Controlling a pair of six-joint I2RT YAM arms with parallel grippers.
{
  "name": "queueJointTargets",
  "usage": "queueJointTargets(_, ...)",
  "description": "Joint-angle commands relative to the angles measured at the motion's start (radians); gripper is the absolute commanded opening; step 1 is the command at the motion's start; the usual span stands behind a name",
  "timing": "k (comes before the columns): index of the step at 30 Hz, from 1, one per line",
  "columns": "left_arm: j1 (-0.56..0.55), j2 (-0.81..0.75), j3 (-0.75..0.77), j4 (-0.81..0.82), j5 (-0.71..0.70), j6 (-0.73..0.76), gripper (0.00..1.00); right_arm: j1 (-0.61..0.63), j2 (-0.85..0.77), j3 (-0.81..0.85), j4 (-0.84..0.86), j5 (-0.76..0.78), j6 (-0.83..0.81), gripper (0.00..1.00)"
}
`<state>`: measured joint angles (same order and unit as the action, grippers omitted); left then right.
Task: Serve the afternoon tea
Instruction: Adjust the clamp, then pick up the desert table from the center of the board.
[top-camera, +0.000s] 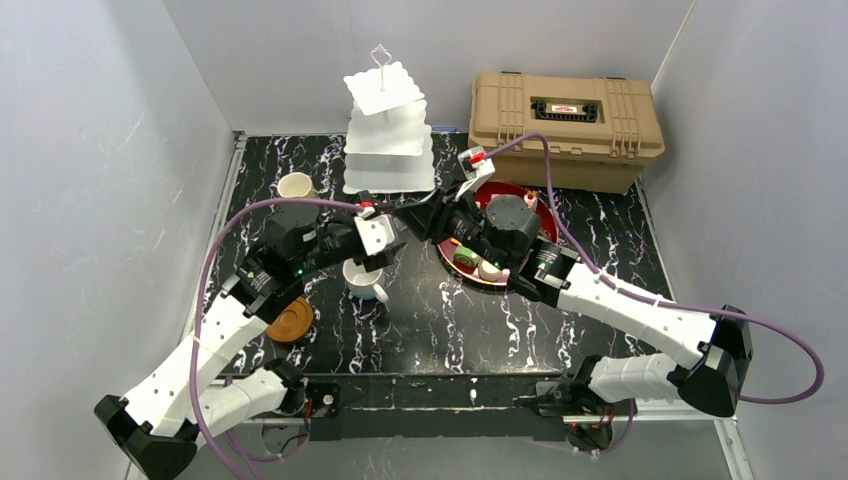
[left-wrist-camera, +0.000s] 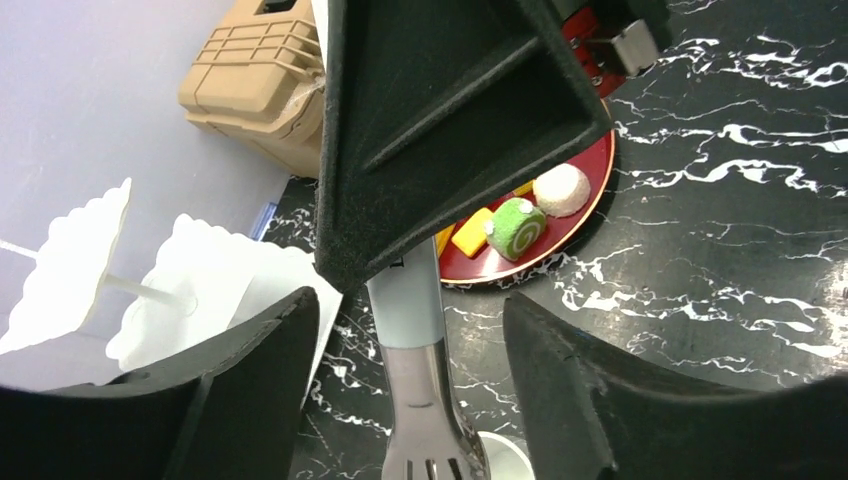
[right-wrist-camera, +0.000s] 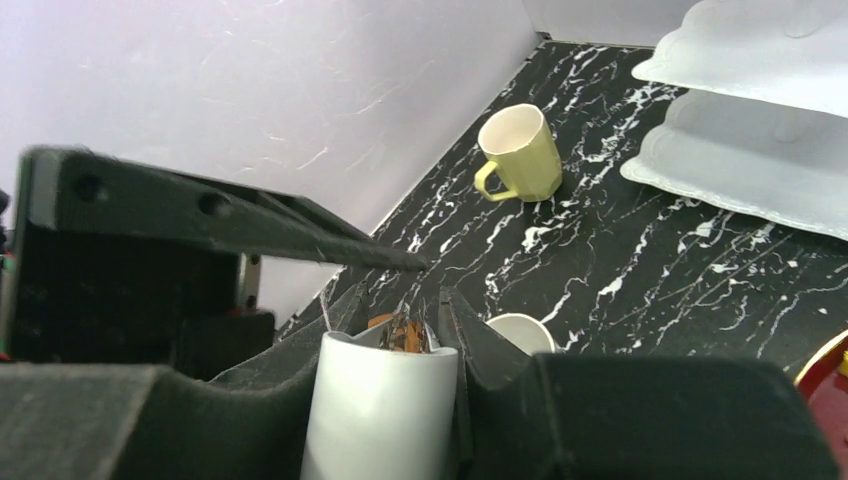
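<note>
**Operator:** How do my grippers stand?

**Spotter:** Your 2 grippers meet tip to tip above the black marbled table (top-camera: 450, 320). Your left gripper (left-wrist-camera: 410, 305) is spread wide. The tongs (left-wrist-camera: 422, 395) run down the gap between its 2 fingers, and in the left wrist view neither finger touches them. Your right gripper (right-wrist-camera: 400, 300) is pressed in on the pale handle of the tongs, with 1 finger against each side.

**Operator:** Where is the tea set from there?

**Spotter:** The white 3-tier cake stand (top-camera: 388, 130) stands just beyond both sets of fingertips, on the far side, and I can see nothing on the parts of its tiers that show. The white mug (top-camera: 365, 280) sits just on the near side of your left gripper, almost under it. From the right wrist its rim shows just past your right fingertips. The yellow-green mug (right-wrist-camera: 520, 152) is upright farther out, to the far left of your left gripper and apart from it. 1 brown coaster (top-camera: 292, 320) lies back beside your left forearm, well behind the fingers.

**Operator:** And the pastries?

**Spotter:** They lie on the red plate (left-wrist-camera: 590, 190), behind your right gripper and partly under that wrist. A green roll (left-wrist-camera: 517, 226) and a white dome pastry (left-wrist-camera: 561, 189) sit side by side near its rim. The others are partly hidden by the arm. The tan case (top-camera: 565, 125) is beyond the plate, against the back wall.
</note>
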<state>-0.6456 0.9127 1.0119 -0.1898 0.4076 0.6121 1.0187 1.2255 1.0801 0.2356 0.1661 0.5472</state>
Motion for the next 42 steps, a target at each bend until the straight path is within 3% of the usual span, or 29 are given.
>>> queueJointTargets(1,-0.004,-0.039,-0.002,-0.032,0.029,-0.022,0.75,0.004,-0.043,0.041,0.001,0.06,-0.041,0.24)
queueJointTargets(2,-0.005,-0.04,0.007,-0.038,0.028,-0.054,0.82,0.004,-0.049,0.039,-0.01,0.077,-0.057,0.25)
queueJointTargets(6,-0.004,-0.012,0.085,-0.087,0.019,-0.184,0.9,0.003,-0.063,0.029,-0.078,0.178,-0.14,0.25)
queueJointTargets(9,0.01,0.078,0.211,-0.145,-0.124,-0.351,0.98,0.003,-0.06,0.021,-0.116,0.261,-0.198,0.2)
queueJointTargets(11,0.058,0.169,0.338,-0.217,-0.172,-0.402,0.98,0.001,-0.057,0.016,-0.129,0.305,-0.23,0.17)
queueJointTargets(14,0.174,0.253,0.431,-0.232,-0.127,-0.459,0.98,-0.003,-0.054,0.016,-0.146,0.343,-0.262,0.16)
queueJointTargets(19,0.276,0.417,0.602,-0.22,-0.171,-0.444,0.98,-0.005,-0.075,0.015,-0.182,0.392,-0.291,0.15)
queueJointTargets(29,0.326,0.809,0.845,0.068,-0.234,-0.449,0.97,-0.006,-0.148,-0.044,-0.201,0.399,-0.259,0.15)
queueJointTargets(33,0.339,0.916,0.865,0.251,-0.192,-0.462,0.97,-0.006,-0.143,-0.046,-0.201,0.376,-0.252,0.15)
queueJointTargets(42,0.361,1.146,1.032,0.408,-0.235,-0.532,0.97,-0.006,-0.148,-0.046,-0.207,0.336,-0.22,0.15)
